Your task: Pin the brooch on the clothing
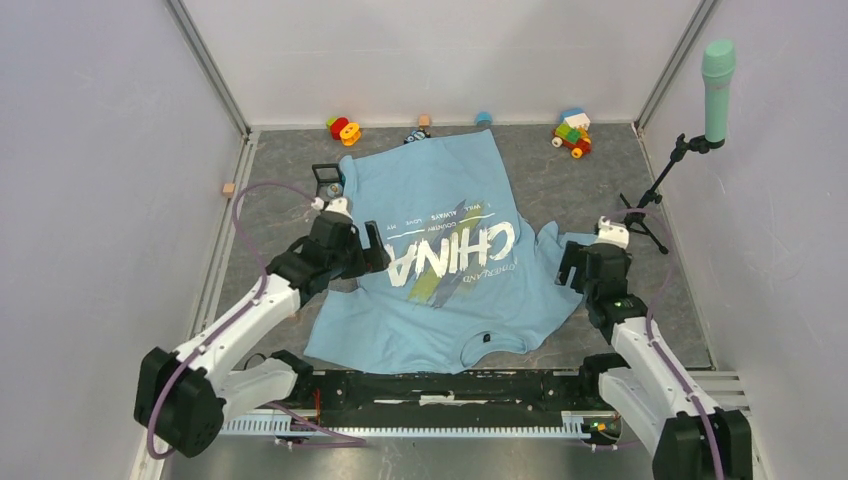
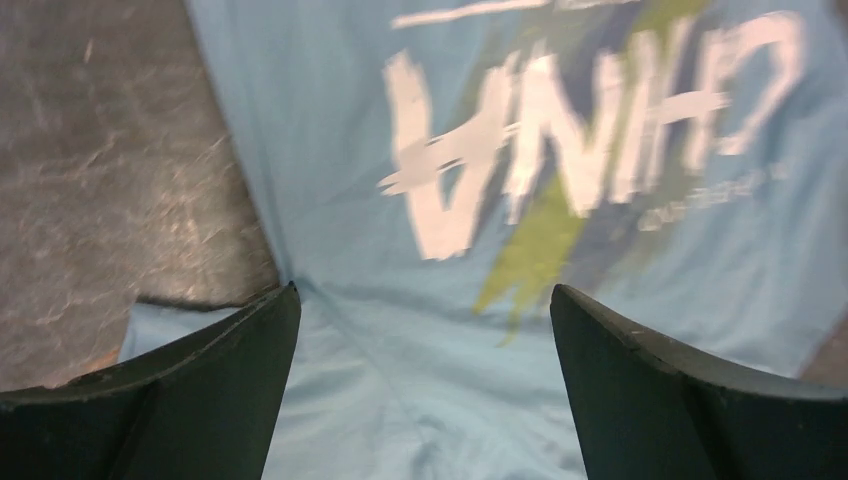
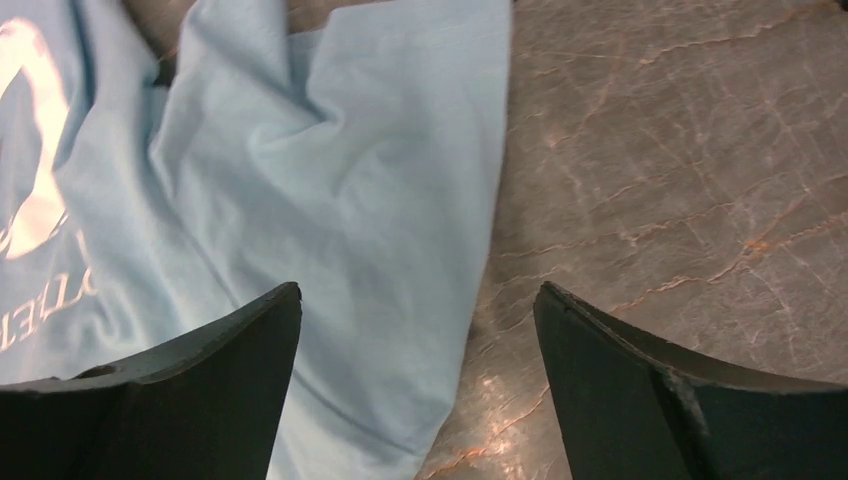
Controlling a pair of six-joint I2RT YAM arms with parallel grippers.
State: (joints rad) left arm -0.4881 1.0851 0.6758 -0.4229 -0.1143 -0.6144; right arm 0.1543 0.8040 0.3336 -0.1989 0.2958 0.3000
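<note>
Collar end: the T-shirt lies flat on the desk, collar nearest the arm bases, hem far away; its long axis runs near to far.
Right fingers: spread wide and holding nothing, over the outer edge of the right sleeve, half above cloth and half above bare desk.
Left fingers: also spread wide and empty, over the shirt's left side, pointing toward the white print.
Brooch: most likely the tiny glinting disc in the open black box just beside the shirt's far-left edge. It shows in neither wrist view.
Bearing: the brooch lies farther out and to the left of the left fingers, behind the way they point. It is round, so no axis matters.
Nearer arm: the left, clearly; the right is well apart across the shirt.
Room: open desk to the left of the box, which crowds the brooch.
Far edge: toy blocks; right edge: a microphone stand; both well apart from the brooch.
</note>
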